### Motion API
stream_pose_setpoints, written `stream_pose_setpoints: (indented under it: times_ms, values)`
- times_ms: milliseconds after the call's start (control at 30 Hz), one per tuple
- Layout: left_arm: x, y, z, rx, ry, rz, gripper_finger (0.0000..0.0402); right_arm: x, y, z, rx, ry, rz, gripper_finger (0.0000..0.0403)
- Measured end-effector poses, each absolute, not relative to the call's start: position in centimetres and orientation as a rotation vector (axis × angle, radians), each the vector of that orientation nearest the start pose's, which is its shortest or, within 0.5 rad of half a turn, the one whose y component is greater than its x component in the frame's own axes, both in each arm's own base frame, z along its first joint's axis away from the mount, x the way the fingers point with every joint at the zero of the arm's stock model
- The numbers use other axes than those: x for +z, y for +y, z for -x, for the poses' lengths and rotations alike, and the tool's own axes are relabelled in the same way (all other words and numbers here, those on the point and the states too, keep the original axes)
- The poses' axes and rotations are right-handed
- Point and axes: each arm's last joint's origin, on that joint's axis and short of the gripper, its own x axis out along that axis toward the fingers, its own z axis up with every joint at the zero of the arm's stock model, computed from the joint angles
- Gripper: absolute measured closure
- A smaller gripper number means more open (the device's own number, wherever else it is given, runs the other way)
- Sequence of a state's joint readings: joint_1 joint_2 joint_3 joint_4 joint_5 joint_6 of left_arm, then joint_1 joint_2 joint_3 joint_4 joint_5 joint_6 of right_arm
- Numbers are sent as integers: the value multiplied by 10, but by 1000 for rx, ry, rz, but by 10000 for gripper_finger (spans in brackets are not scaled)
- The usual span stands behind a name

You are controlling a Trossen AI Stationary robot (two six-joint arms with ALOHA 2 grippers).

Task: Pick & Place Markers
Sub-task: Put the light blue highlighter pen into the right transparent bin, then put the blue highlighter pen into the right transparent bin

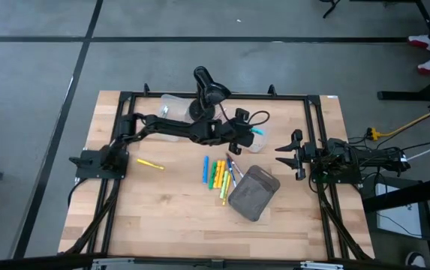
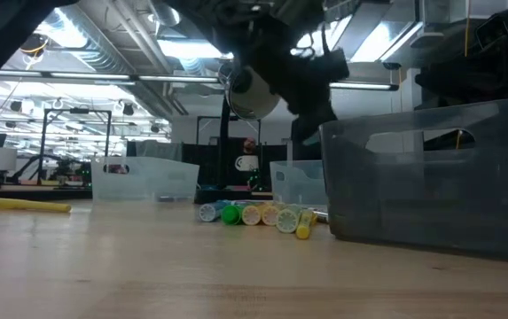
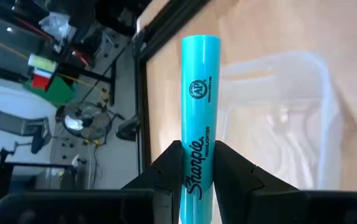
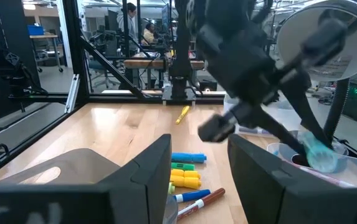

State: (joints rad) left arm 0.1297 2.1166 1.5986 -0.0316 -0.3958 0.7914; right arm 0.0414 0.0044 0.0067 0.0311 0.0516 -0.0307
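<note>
My left gripper [image 1: 249, 135] reaches across the table's far middle and is shut on a teal marker [image 3: 200, 93]. The marker's free end [image 4: 319, 154] hangs at the mouth of a clear container [image 1: 263, 142]. Several markers [image 1: 218, 174] in blue, yellow, green and orange lie side by side on the wood at the table's middle. A single yellow marker [image 1: 149, 163] lies apart to the left. My right gripper [image 1: 290, 154] waits open at the right side, level, with nothing between its fingers. My left gripper pinches the teal marker's barrel [image 3: 198, 167] between its two fingers, near the marker's back end. The marker lies along the fingers and sticks out well beyond their tips. The fingers slant down from the table's left. The marker is lifted clear of the table.
A grey see-through plastic bin [image 1: 254, 193] lies near the markers, toward the near right. A black desk lamp [image 1: 207, 90] stands at the far edge, with a second clear container [image 1: 171, 111] to its left. Bare wood [image 1: 162, 217] spreads along the near left.
</note>
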Motion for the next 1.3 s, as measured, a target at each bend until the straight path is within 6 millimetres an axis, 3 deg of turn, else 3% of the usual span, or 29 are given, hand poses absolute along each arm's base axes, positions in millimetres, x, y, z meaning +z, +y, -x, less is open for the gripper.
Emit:
stream_pose_setpoints:
  times_ms: [233, 433, 833, 933, 1033, 1300]
  values:
    - [202, 79, -474, 296, 776, -819, 337, 168, 3, -97, -11, -33, 29, 246]
    - [201, 79, -474, 314, 769, -762, 307, 169, 3, -97, -11, -34, 30, 246]
    - [201, 67, -475, 364, 782, -768, 278, 168, 3, -97, -11, -33, 30, 246]
    - [211, 58, -473, 438, 766, -760, 282, 169, 3, -97, -11, -34, 30, 246]
    - [235, 41, -467, 496, 717, -736, 290, 169, 3, -97, -11, -33, 30, 246]
    - [288, 1, -437, 511, 663, -648, 313, 169, 3, -97, -10, -34, 30, 246]
